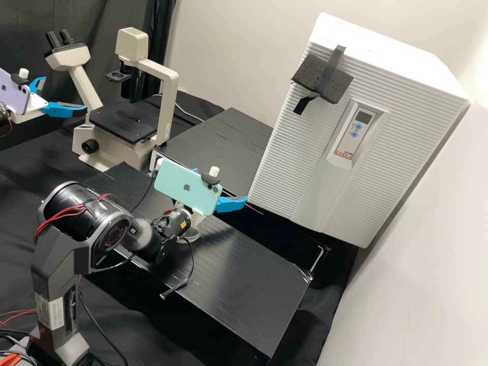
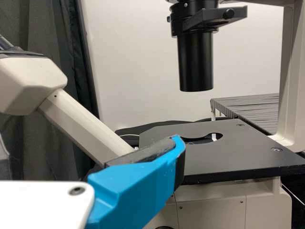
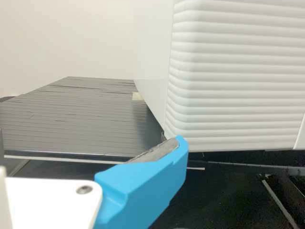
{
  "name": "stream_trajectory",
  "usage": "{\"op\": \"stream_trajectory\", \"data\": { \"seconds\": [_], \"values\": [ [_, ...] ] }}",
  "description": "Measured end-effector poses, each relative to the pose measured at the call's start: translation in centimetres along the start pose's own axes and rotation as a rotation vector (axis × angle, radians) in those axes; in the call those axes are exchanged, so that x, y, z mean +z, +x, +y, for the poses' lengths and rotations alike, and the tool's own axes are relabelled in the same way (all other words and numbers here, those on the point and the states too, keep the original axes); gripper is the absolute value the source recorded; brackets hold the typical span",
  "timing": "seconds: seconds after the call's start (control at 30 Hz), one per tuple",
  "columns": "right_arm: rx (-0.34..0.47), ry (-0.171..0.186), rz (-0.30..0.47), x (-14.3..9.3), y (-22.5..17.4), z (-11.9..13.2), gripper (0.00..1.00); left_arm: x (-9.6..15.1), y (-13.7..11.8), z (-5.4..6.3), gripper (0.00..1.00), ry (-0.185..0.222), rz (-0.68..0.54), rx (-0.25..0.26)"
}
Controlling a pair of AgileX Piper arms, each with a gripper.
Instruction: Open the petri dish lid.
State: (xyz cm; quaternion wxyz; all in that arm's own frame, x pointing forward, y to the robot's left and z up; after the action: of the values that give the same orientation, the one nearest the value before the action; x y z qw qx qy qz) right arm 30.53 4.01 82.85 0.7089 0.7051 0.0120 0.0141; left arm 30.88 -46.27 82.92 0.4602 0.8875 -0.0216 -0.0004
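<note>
In the high view, my left gripper is at the far left beside the microscope, its blue fingers spread apart. My right gripper stands open over the middle of the bench, partly behind its mounted phone. Below its wrist, a clear round petri dish rests on the black bench, largely hidden by the arm; whether its lid is on, I cannot tell. One finger of my left gripper shows in the left wrist view, near the microscope stage. In the right wrist view, a finger of my right gripper appears before the white ribbed cabinet.
The microscope stands at the back left, its black stage near my left gripper. A large white incubator rises at the right, close to my right fingertip. The black bench extends toward the front right, with a cable hanging over it.
</note>
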Motion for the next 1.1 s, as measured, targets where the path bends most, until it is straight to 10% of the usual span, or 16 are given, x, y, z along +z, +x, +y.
{"op": "stream_trajectory", "data": {
  "seconds": [0.7, 1.1],
  "values": [
    [0.054, 0.022, 0.072, 0.1, -6.0, 0.4, 1.0, 0.0, 0.0, 0.0, 1.0, 0.0, 0.0, 0.0],
    [-0.062, -0.011, 0.089, 1.5, -11.1, -2.3, 1.0, 0.0, 0.0, 0.0, 1.0, 0.0, 0.0, 0.0]
  ]
}}
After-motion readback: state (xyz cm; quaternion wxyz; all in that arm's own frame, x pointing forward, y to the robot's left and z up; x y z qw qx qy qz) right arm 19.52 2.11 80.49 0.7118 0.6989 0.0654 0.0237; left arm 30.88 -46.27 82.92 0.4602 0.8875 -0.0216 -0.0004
